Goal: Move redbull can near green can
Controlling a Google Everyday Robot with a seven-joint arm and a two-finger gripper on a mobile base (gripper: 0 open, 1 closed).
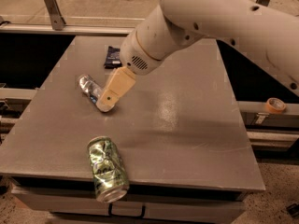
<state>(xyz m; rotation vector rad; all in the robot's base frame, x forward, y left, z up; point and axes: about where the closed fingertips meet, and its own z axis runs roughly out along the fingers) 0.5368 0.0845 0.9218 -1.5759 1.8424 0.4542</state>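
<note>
Lying on its side on the table (187,125), the green can (107,168) is sitting at the near edge, with its silver end pointing toward that edge. The redbull can (88,85) is also lying on its side. It is resting well behind the green can and a bit to the left of it, angled, with bare tabletop between the two. They are clearly apart and not touching.

The hand (105,104) is hanging low over the table behind the green can, roughly in line with it. Its beige tip is overlapping the right end of the redbull can, covering that end. The hand is released, not grasping the can, but I cannot tell whether it is touching the can or only sitting in front of it.

The white arm (210,17) is slanting in from behind and to the right of the green can, filling the upper right. A flat black packet (111,56) is lying far behind the green can, past the redbull can and partly hidden by the wrist. A roll of tape (274,105) is sitting off the table on a ledge, far to the right of the green can.
</note>
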